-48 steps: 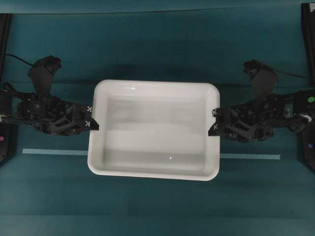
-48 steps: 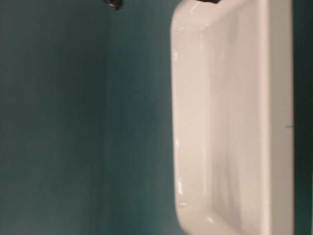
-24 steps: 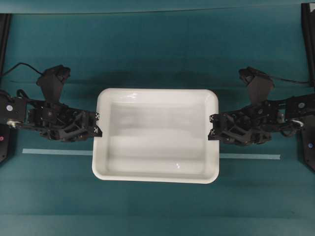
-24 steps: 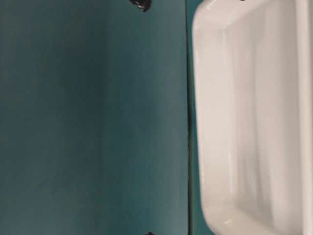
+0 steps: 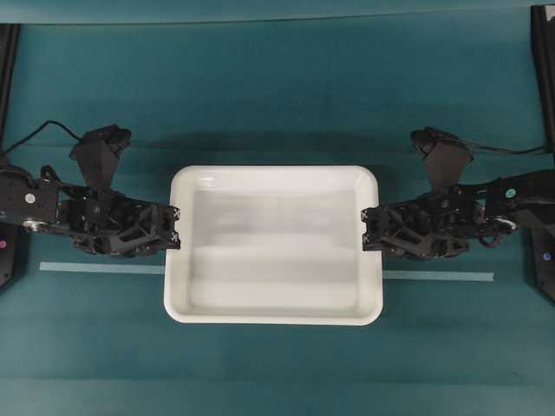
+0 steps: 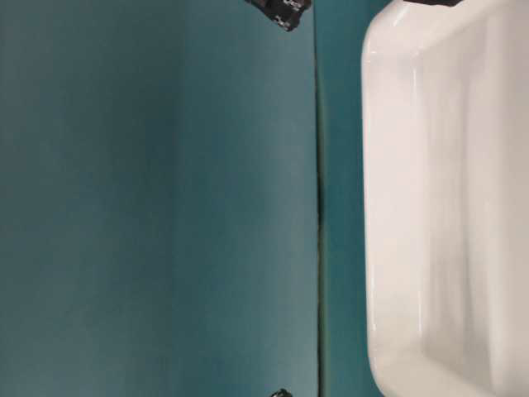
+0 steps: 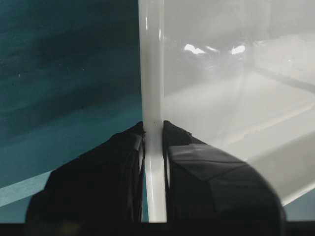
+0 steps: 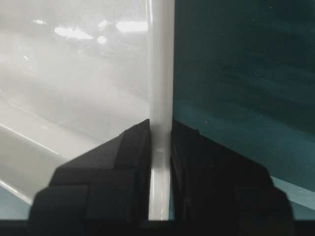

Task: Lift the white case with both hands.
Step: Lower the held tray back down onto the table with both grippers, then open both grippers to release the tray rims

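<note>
The white case is a large shallow tray in the middle of the teal table, seen from above. My left gripper is shut on the rim of its left short side. My right gripper is shut on the right short side's rim. In the left wrist view the thin white rim runs up between the black fingers of the left gripper, one inside the case and one outside. The right wrist view shows the same pinch on the rim by the right gripper. Whether the case touches the table cannot be told.
A thin pale tape strip lies across the table and passes under the case, coming out on the right. Black arm stands border the left and right edges. A dark seam runs through the teal mat.
The case looks smaller from above and has slid right in the table-level view, so it has come lower. Both arms have sunk with it, still gripping the rims.
</note>
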`<state>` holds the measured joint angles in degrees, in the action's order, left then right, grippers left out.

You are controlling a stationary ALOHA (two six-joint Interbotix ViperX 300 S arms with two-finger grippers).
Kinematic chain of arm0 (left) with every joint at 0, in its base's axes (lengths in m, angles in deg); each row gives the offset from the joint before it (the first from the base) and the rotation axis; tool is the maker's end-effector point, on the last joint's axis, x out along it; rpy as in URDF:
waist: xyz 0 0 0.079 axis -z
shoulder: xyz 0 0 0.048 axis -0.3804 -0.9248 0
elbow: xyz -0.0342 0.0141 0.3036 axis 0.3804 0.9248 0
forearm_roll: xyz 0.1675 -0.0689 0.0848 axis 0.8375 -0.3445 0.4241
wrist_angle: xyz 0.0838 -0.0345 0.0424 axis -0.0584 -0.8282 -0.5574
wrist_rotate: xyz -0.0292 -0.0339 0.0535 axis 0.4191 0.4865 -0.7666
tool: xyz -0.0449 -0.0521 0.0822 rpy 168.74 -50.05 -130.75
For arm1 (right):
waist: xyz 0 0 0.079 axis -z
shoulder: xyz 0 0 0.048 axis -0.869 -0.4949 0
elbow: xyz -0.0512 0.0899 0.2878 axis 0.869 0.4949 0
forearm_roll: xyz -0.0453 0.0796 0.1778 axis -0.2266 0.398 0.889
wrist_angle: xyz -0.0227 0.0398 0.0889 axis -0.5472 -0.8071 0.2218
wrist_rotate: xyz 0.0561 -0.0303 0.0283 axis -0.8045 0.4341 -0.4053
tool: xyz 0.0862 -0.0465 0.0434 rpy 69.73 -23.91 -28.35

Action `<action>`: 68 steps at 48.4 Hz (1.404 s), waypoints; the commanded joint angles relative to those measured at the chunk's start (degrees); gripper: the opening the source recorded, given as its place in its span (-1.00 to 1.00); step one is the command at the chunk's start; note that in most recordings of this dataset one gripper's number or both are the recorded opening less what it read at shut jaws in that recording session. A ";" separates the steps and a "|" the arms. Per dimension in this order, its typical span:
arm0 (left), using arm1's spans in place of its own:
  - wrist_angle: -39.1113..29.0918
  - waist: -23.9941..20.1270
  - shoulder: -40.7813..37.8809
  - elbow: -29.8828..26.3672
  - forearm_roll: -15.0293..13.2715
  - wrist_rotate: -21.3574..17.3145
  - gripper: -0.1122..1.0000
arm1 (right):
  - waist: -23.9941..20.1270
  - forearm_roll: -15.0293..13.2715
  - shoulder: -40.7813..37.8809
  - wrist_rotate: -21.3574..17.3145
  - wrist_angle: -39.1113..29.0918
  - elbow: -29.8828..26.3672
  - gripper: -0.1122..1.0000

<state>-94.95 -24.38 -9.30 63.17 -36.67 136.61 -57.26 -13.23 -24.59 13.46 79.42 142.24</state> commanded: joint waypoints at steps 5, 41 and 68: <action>-0.44 -0.53 -2.37 1.05 0.26 -0.35 -0.70 | 0.00 -0.09 -2.20 0.09 -0.70 2.37 -0.63; 5.98 -0.62 -2.64 1.32 0.26 -4.04 -0.31 | 0.00 0.26 -1.85 -0.09 -0.44 0.88 0.48; 5.71 0.18 2.37 0.97 0.26 -5.89 0.92 | -0.35 0.26 3.25 -0.18 -3.08 0.44 0.79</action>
<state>-89.41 -24.29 -7.80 64.49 -36.67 130.90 -57.44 -13.06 -21.95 13.20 77.04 143.03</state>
